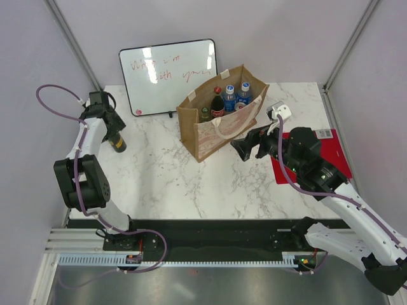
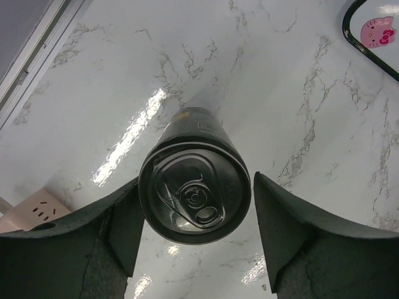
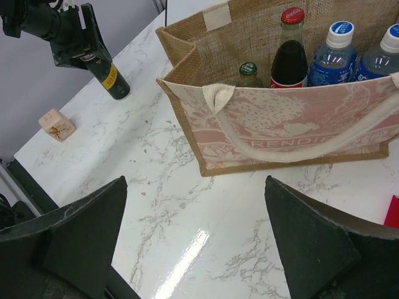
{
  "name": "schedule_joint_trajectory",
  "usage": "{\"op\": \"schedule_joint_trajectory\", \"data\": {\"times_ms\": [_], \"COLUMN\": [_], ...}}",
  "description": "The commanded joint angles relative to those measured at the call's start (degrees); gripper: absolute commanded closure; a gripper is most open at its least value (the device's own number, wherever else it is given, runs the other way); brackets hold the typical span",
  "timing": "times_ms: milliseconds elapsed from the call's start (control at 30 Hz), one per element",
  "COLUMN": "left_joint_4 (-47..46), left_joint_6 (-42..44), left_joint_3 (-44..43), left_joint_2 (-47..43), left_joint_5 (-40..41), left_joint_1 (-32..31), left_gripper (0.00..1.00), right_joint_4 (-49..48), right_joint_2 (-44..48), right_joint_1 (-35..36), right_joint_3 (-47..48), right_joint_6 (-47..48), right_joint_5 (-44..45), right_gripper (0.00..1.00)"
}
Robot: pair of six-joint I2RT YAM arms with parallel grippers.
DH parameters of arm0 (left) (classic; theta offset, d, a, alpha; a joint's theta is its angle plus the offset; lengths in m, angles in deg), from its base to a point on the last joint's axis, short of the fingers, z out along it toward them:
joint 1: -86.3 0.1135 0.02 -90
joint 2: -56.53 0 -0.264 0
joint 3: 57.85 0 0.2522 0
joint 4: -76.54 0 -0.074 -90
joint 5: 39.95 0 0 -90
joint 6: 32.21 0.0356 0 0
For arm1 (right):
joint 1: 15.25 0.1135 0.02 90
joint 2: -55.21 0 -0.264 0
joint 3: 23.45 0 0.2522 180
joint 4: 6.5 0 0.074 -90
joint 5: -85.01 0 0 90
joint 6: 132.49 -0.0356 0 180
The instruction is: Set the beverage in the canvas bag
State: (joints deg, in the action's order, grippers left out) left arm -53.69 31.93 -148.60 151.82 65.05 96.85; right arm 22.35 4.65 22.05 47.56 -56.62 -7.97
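Whiteboard (image 1: 168, 76) behind canvas bag (image 1: 206, 136), 4 bottles (image 3: 290, 56) inside, red mat (image 1: 337, 152) beside

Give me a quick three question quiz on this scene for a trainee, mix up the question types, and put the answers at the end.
1. True or false: the dark can stands inside the canvas bag.
2. Where is the left gripper? A) with a finger on either side of the can B) down inside the bag C) parked at its base
3. In the right wrist view, how many bottle caps show above the bag's rim?

Key
1. False. The can stands on the table, apart from the bag.
2. A.
3. Four: one green cap, one red cap and two blue-and-white caps.
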Motion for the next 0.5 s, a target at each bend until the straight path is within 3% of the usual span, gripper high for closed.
{"op": "schedule_joint_trajectory", "data": {"times_ms": [0,33,167,400,467], "left_joint_4": [-3.75,-3.75,-3.75,-3.4,-3.14], "left_joint_6": [2.39,2.75,4.07,4.86,5.12], "left_joint_3": [-1.85,-1.93,-1.23,-0.27,0.17], "left_joint_2": [0.87,1.04,1.39,0.78,-0.62], "left_joint_5": [-0.24,0.11,0.99,-2.95,-3.4], "left_joint_1": [0.35,0.35,0.35,-0.08,-0.52], "left_gripper": [0.29,0.36,0.46,0.98,0.98], "right_joint_4": [-1.82,-1.91,-1.82,-1.91,-2.0], "right_joint_2": [-0.59,-0.59,-0.94,-1.64,-1.46], "right_joint_1": [0.23,0.23,0.23,0.23,0.32], "right_joint_3": [0.31,0.31,0.58,0.4,0.23], "right_joint_6": [0.42,0.33,0.51,0.33,0.59], "right_joint_5": [-0.88,-1.06,-1.5,-1.41,-0.98], "right_gripper": [0.02,0.02,0.02,0.02,0.02]}}
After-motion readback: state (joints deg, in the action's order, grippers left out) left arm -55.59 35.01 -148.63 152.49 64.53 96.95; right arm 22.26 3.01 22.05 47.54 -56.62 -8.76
